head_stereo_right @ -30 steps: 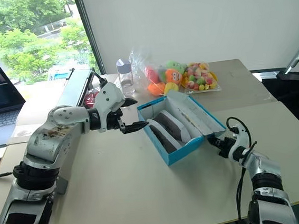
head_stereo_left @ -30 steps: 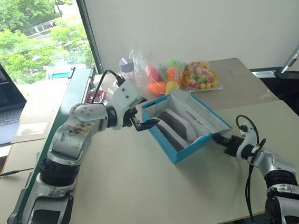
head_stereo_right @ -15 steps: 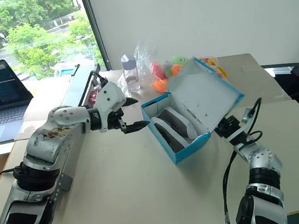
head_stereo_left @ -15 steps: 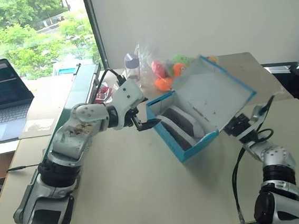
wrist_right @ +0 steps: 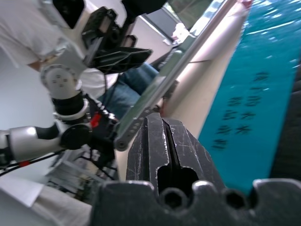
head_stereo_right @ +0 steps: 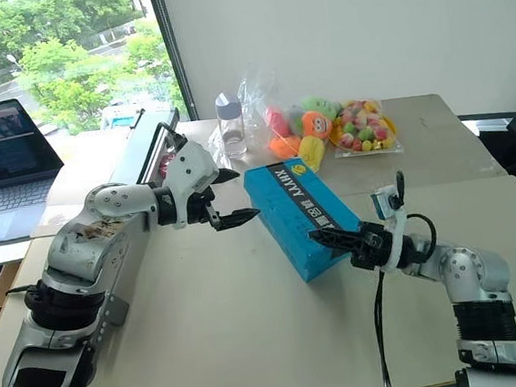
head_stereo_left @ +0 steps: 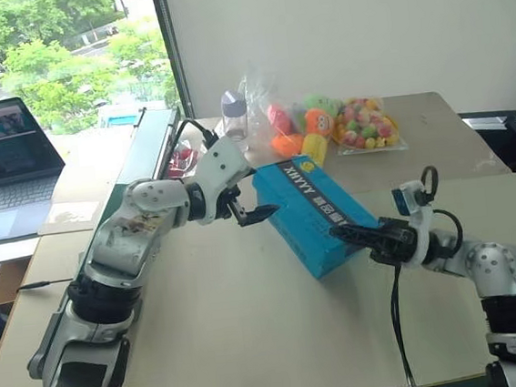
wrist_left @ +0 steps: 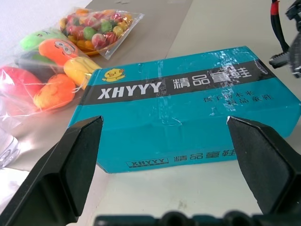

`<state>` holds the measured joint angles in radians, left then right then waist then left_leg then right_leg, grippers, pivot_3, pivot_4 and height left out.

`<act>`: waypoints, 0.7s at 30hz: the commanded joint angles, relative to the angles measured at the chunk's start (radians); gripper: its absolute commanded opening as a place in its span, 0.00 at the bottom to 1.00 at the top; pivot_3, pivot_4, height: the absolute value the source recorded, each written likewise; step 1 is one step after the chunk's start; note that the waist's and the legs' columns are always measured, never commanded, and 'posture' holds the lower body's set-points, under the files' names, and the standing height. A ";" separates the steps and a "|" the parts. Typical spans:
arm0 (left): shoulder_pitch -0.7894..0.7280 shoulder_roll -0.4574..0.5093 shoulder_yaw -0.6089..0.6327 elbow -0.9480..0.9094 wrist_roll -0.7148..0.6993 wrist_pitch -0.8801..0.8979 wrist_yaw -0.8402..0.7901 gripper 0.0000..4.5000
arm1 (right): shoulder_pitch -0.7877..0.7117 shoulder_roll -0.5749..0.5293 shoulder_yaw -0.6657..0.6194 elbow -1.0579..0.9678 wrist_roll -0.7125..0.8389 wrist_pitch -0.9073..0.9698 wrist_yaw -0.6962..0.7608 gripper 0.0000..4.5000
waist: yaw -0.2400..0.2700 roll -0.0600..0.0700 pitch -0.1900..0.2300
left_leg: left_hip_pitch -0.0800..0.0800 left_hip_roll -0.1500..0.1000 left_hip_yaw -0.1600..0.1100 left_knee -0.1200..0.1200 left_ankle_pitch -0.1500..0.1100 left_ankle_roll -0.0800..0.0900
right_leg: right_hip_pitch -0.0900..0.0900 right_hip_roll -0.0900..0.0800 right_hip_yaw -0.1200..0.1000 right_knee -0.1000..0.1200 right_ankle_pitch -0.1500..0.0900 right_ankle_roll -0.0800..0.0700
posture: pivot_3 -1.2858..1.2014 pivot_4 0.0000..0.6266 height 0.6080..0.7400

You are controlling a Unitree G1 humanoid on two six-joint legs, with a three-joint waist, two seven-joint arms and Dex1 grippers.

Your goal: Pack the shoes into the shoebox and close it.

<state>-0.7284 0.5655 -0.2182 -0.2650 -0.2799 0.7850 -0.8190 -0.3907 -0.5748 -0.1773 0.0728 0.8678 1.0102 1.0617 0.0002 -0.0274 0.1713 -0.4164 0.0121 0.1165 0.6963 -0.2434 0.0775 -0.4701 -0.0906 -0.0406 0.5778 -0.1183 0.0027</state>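
An office or lab room: pale work tables [head_stereo_left: 254,340] pushed together by a big window [head_stereo_left: 61,48] looking onto trees. An open laptop [head_stereo_left: 4,163] sits well to the left of the left pincer [head_stereo_left: 241,204], with a plain white wall [head_stereo_left: 361,28] beyond the pincer.

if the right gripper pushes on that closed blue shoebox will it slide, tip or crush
Probably slide: the shoebox lies flat and low on the smooth table, so tipping looks unlikely. It looks like thin cardboard, so its lid may give under the shut right gripper, whose fingertips are at its near edge. The open left gripper stands at its far end and might stop it.
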 commanded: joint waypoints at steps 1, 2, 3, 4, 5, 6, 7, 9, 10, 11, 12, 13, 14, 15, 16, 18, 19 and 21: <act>-0.005 -0.009 0.030 -0.022 -0.004 -0.010 0.025 1.00 | -0.099 -0.014 0.001 -0.036 0.012 0.000 -0.008 0.01 | -0.001 0.000 0.000 | 0.000 0.000 0.000 0.000 0.000 0.001 | 0.000 0.000 0.000 0.000 0.000 0.000 | 0.52 0.24 1.00; -0.003 -0.014 0.038 -0.026 -0.008 -0.004 0.033 1.00 | -0.126 -0.019 0.009 -0.038 0.000 -0.001 -0.013 0.01 | 0.000 0.000 0.000 | 0.000 0.000 0.000 0.000 0.001 0.002 | 0.000 0.000 0.000 0.000 0.000 0.000 | 0.52 0.24 1.00; 0.002 -0.016 0.043 -0.033 -0.008 0.001 0.043 1.00 | -0.167 -0.027 0.042 -0.029 -0.045 -0.011 -0.032 0.01 | -0.001 0.000 0.000 | 0.000 0.000 0.000 -0.001 0.002 0.004 | -0.001 0.001 0.000 0.001 0.000 0.000 | 0.52 0.24 1.00; 0.006 -0.016 0.045 -0.037 -0.007 0.003 0.049 1.00 | -0.195 -0.032 0.067 -0.019 -0.080 -0.019 -0.046 0.01 | -0.002 0.000 0.000 | 0.000 0.000 0.000 -0.001 0.003 0.005 | -0.001 0.001 0.000 0.001 0.001 0.001 | 0.52 0.24 1.00; 0.013 -0.017 0.049 -0.043 -0.008 0.007 0.059 1.00 | -0.231 -0.035 0.106 -0.014 -0.113 -0.023 -0.052 0.01 | -0.002 0.000 0.000 | 0.000 0.000 0.000 -0.001 0.003 0.005 | -0.001 0.001 0.000 0.000 0.002 0.002 | 0.52 0.24 1.00; 0.018 -0.018 0.052 -0.047 -0.008 0.010 0.065 1.00 | -0.253 -0.037 0.130 -0.011 -0.132 -0.024 -0.053 0.01 | -0.001 0.000 0.000 | 0.000 0.000 0.000 -0.001 0.003 0.005 | -0.001 0.001 0.000 0.000 0.002 0.003 | 0.52 0.24 1.00; 0.024 -0.017 0.053 -0.050 -0.008 0.010 0.069 1.00 | -0.275 -0.034 0.153 -0.009 -0.149 -0.028 -0.053 0.01 | -0.001 0.000 0.000 | 0.000 0.000 0.000 -0.002 0.003 0.005 | -0.001 0.001 -0.001 0.000 0.002 0.003 | 0.52 0.24 1.00; 0.044 -0.012 0.053 -0.063 -0.001 0.010 0.082 1.00 | -0.338 -0.035 0.273 0.016 -0.254 -0.083 -0.032 0.01 | -0.001 0.000 0.000 | -0.001 0.000 -0.001 -0.002 0.003 0.005 | -0.001 0.001 -0.001 0.000 0.002 0.003 | 0.52 0.24 1.00; 0.052 -0.011 0.054 -0.072 0.000 0.013 0.089 1.00 | -0.384 -0.019 0.338 0.066 -0.323 -0.110 -0.044 0.01 | -0.001 0.000 0.000 | -0.001 0.000 0.000 -0.002 0.003 0.005 | -0.002 0.001 -0.001 0.000 0.002 0.003 | 0.52 0.24 1.00; 0.057 -0.011 0.057 -0.078 -0.001 0.016 0.096 1.00 | -0.416 -0.010 0.402 0.113 -0.392 -0.145 -0.050 0.01 | -0.004 0.000 0.000 | -0.002 0.000 0.000 -0.002 0.003 0.005 | -0.002 0.001 -0.001 0.000 0.002 0.003 | 0.52 0.24 1.00; 0.060 -0.012 0.061 -0.083 -0.001 0.019 0.102 1.00 | -0.435 -0.004 0.455 0.157 -0.451 -0.178 -0.054 0.01 | -0.004 0.000 0.000 | -0.002 0.000 0.000 -0.001 0.003 0.005 | -0.002 0.001 -0.001 0.000 0.002 0.003 | 0.52 0.24 1.00; 0.062 -0.013 0.063 -0.087 -0.002 0.021 0.107 1.00 | -0.449 0.001 0.491 0.189 -0.493 -0.205 -0.051 0.01 | -0.005 0.000 0.000 | -0.003 0.000 -0.001 -0.001 0.003 0.005 | -0.002 0.001 -0.001 0.000 0.002 0.003 | 0.52 0.24 1.00; 0.062 -0.014 0.064 -0.089 -0.002 0.024 0.112 1.00 | -0.453 0.003 0.515 0.216 -0.524 -0.229 -0.045 0.01 | -0.004 0.000 0.000 | -0.003 0.000 0.000 0.000 0.003 0.005 | -0.002 0.001 -0.001 0.000 0.002 0.002 | 0.52 0.24 1.00; 0.063 -0.014 0.064 -0.092 -0.002 0.025 0.115 1.00 | -0.457 0.005 0.538 0.245 -0.557 -0.252 -0.041 0.01 | 0.001 0.000 0.000 | -0.003 0.000 0.000 0.000 0.003 0.005 | -0.003 0.000 -0.001 0.000 0.001 0.001 | 0.52 0.24 1.00; 0.066 -0.012 0.067 -0.096 -0.002 0.028 0.120 1.00 | -0.460 0.006 0.567 0.272 -0.591 -0.271 -0.038 0.01 | 0.001 0.000 0.000 | -0.003 0.000 -0.001 0.000 0.003 0.005 | -0.002 0.000 -0.002 0.000 0.001 0.002 | 0.52 0.24 1.00; 0.072 -0.007 0.072 -0.104 -0.003 0.032 0.126 1.00 | -0.461 0.001 0.608 0.294 -0.638 -0.289 -0.029 0.01 | 0.001 -0.001 -0.001 | -0.003 0.000 -0.001 0.000 0.003 0.005 | -0.002 0.000 -0.002 0.000 0.002 0.002 | 0.52 0.24 1.00; 0.075 -0.006 0.076 -0.107 -0.005 0.036 0.130 1.00 | -0.459 -0.001 0.609 0.292 -0.643 -0.288 -0.022 0.01 | 0.000 -0.002 -0.001 | -0.002 0.000 -0.001 0.000 0.003 0.005 | -0.001 0.000 -0.001 0.000 0.002 0.003 | 0.52 0.24 1.00; 0.079 -0.003 0.079 -0.111 -0.007 0.039 0.134 1.00 | -0.452 -0.005 0.573 0.260 -0.615 -0.274 0.000 0.01 | 0.002 -0.002 -0.002 | 0.001 0.000 -0.001 0.001 0.003 0.005 | 0.003 0.000 -0.002 0.000 0.000 0.000 | 0.52 0.24 1.00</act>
<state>-0.6498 0.5548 -0.1717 -0.3395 -0.2810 0.8203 -0.6965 -0.8733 -0.5560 0.3962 0.3116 0.2878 0.7201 1.0608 0.0024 -0.0297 0.1697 -0.4135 0.0120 0.1157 0.6970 -0.2416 0.0807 -0.4659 -0.0913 -0.0424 0.5781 -0.1183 0.0020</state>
